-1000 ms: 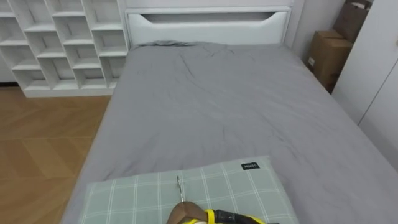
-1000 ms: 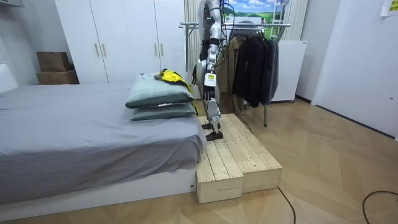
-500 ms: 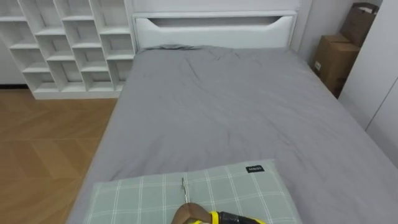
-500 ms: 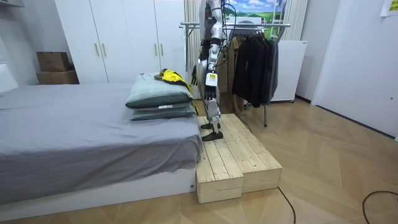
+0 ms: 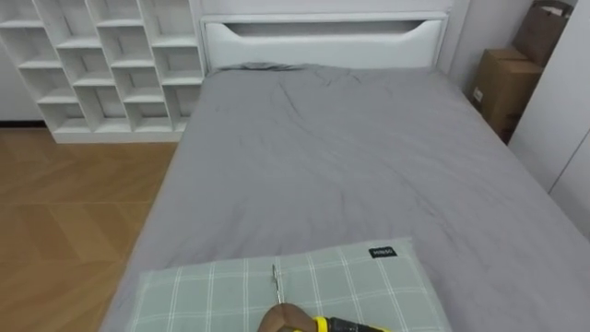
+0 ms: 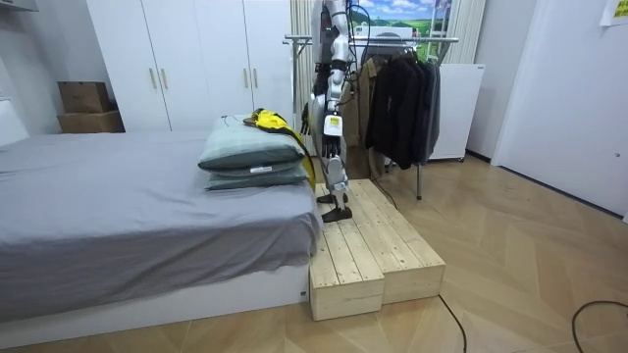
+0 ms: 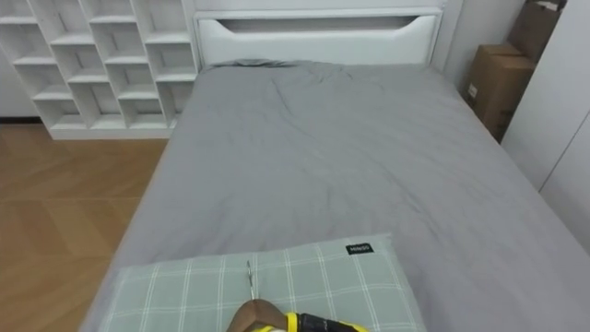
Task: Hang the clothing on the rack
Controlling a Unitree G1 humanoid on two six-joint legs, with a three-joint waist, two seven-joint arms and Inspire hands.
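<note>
A yellow and black garment (image 5: 343, 325) on a wooden hanger (image 5: 280, 317) lies on a pale green checked pillow (image 5: 212, 290) at the foot of the grey bed (image 5: 323, 166). The hanger's metal hook (image 5: 275, 282) points toward the headboard. In the room view the garment (image 6: 273, 122) tops two stacked pillows (image 6: 251, 149). I stand on a wooden platform (image 6: 371, 257), facing the bed, with a clothes rack (image 6: 392, 41) behind me. My left hand (image 6: 308, 120) hangs by my side close to the garment's near edge.
White cube shelves (image 5: 101, 65) stand left of the headboard, above wooden floor (image 5: 64, 221). Cardboard boxes (image 5: 507, 88) and white wardrobe doors (image 5: 562, 120) line the bed's right side. Dark clothes (image 6: 402, 98) hang on the rack.
The eye view has shifted slightly, which is the camera's own motion. The garment, hanger and pillow lie as before, and I stand in the same place on the platform.
</note>
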